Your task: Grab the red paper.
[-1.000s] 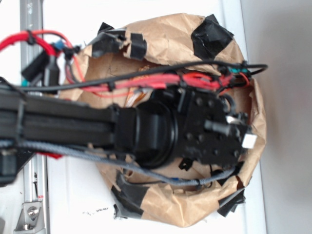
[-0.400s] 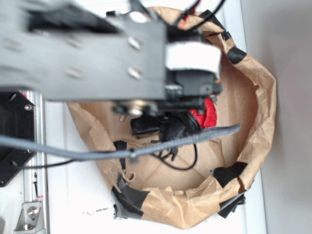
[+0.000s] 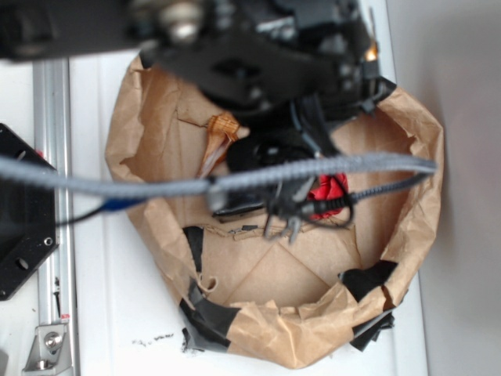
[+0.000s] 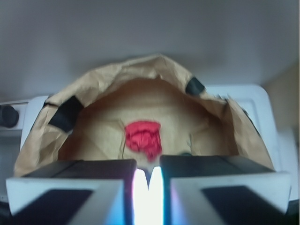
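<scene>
The red paper (image 4: 143, 138) is a bright red wrinkled wad lying on the floor of the brown paper bag (image 4: 98, 89). In the wrist view it sits just beyond my gripper (image 4: 148, 177), a little left of the slit between the fingers. The two dark fingers (image 4: 93, 171) stand almost together, with only a narrow bright slit between them and nothing in it. In the exterior view the red paper (image 3: 329, 190) shows only partly, behind cables and the dark blurred arm (image 3: 250, 63) hanging over the bag.
The bag's crumpled wall (image 3: 423, 188) is patched with black tape (image 3: 211, 313) and rings the wad on all sides. A grey braided cable (image 3: 117, 184) crosses the bag's mouth. A metal rail (image 3: 51, 117) runs along the left. A black block (image 3: 239, 205) lies left of the wad.
The arm has swung from across the bag's middle up to its top edge, uncovering the bag's floor and the red paper. The paper has not moved.
</scene>
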### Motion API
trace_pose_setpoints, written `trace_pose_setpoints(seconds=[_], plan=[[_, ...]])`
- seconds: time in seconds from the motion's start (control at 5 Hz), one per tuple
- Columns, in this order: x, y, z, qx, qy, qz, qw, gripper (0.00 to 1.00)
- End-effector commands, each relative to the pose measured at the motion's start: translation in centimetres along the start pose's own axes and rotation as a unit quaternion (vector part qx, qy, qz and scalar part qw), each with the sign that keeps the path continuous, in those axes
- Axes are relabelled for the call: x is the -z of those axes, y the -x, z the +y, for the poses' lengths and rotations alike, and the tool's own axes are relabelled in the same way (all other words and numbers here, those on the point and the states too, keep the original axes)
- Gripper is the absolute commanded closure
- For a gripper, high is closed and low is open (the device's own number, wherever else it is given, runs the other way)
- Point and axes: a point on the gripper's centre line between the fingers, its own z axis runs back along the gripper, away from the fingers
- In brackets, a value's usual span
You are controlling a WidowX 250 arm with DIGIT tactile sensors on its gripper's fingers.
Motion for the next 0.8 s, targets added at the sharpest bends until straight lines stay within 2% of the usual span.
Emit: trace_pose_setpoints(seconds=[0.0,0.2,0.4,0.6], plan=[[6.4,-0.3,2.4,-0.119,0.005,0.03,0.992,0.0],[9.7,-0.4,2.3,-0.139,0.012,0.057,0.989,0.0],[11.9,-0.2,0.6,-0.12,0.024,0.071,0.99,0.0],[13.6,0.0,-2.1,-0.095,0.049,0.087,0.99,0.0]])
